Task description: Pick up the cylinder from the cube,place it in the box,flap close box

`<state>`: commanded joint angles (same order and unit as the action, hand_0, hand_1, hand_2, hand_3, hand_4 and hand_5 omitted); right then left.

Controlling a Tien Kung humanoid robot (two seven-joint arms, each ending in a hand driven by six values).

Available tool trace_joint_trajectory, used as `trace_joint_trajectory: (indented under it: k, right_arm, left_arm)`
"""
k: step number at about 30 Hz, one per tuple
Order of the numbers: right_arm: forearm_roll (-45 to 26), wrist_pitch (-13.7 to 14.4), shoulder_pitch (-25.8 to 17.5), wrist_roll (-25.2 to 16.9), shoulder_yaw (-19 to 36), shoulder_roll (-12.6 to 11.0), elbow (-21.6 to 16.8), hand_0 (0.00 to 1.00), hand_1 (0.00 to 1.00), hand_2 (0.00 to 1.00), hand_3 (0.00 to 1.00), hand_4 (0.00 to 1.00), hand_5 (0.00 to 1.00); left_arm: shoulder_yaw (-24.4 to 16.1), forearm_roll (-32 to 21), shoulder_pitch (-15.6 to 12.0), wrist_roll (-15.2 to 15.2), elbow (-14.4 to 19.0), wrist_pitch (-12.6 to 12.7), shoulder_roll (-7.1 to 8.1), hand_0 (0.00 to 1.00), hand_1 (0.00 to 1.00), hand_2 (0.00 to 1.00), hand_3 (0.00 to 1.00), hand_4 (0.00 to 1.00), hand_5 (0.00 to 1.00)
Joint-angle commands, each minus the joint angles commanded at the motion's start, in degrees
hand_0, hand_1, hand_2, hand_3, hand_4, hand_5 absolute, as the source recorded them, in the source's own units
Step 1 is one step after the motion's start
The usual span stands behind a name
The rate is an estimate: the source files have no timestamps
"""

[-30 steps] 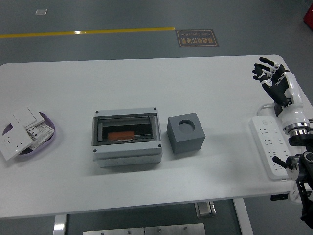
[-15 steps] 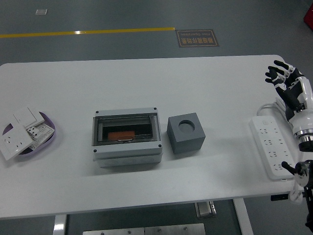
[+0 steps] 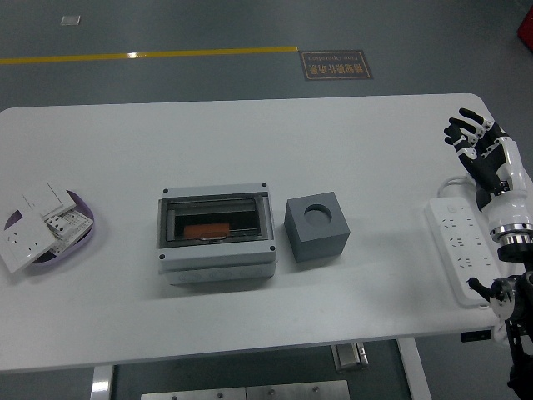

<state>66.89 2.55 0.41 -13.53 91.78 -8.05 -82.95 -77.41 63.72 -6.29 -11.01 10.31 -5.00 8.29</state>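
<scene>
You have the white surface (image 3: 250,133) with the grey box (image 3: 216,235) at its middle, its clear flap down over an orange piece (image 3: 206,229) inside. Just right of the box sits the dark cube (image 3: 316,227), a round hollow in its top. The right hand (image 3: 476,148) hovers at the far right edge, fingers (image 3: 460,130) loosely spread, holding nothing.

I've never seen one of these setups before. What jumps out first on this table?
In the middle of the white table sits a grey box with a see-through lid, something orange showing inside. Right beside it stands a dark grey cube with a round hole in its top. At the right edge a black-and-white robot hand hangs with fingers spread above a white power strip, and a purple dish of white switches lies far left.
</scene>
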Motion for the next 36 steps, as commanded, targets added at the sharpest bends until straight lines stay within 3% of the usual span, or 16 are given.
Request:
trace_joint_trajectory:
  k: [11, 20, 36]
  right_arm:
    - [-0.53, -0.82, -0.38, -0.04, -2.05, 1.67, 1.3, 0.719, 0.666, 0.703, 0.724, 0.837, 0.319]
    - [-0.78, -0.96, 0.18, 0.09, -2.31, 0.86, 0.3, 0.724, 0.666, 0.703, 0.727, 0.842, 0.316]
    - [-0.67, -1.05, 1.17, 0.07, -3.62, 1.25, 1.12, 0.727, 0.668, 0.705, 0.73, 0.845, 0.318]
  left_arm:
    - [1.44, -2.2, -1.05, 0.41, 0.0, 0.16, -0.04, 0.637, 0.67, 0.657, 0.698, 0.752, 0.316]
    - [4.67, -5.51, 0.26, 3.7, 0.0, -0.39, 0.18, 0.637, 0.67, 0.657, 0.698, 0.751, 0.315]
    - [0.72, -2.76, 0.54, 2.1, 0.0, 0.06, 0.32, 0.637, 0.671, 0.657, 0.698, 0.751, 0.314]
